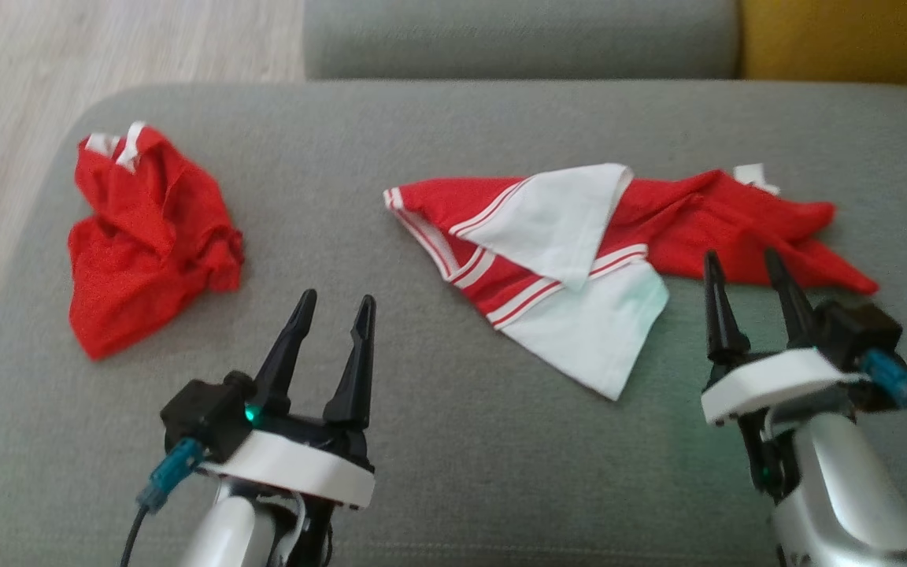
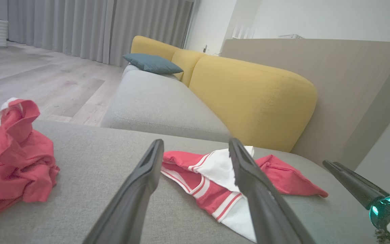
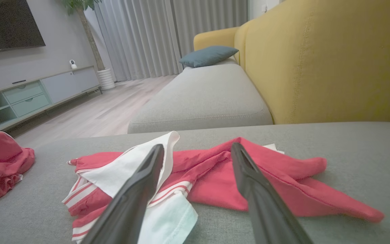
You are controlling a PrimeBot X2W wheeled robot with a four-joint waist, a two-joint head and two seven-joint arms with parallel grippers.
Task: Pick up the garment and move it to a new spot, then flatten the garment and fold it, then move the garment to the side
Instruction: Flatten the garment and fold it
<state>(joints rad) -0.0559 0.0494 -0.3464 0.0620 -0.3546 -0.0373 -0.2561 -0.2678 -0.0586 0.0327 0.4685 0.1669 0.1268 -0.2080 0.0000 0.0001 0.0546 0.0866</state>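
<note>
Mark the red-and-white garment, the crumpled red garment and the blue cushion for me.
red-and-white garment (image 1: 556,224): head view, on its upper white panel.
crumpled red garment (image 1: 146,252): head view, on the middle of the heap.
blue cushion (image 2: 152,63): left wrist view, on its top face.

Garment (image 1: 556,224) — thin, creased cloth; cushion (image 1: 453,457) of matt woven fabric; floor (image 1: 107,47) — smooth wood.

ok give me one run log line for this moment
stage: pre-grasp | left gripper: open, empty, over grey cushion | right gripper: open, empty, by red-and-white garment | crumpled red garment: untouched, at left
</note>
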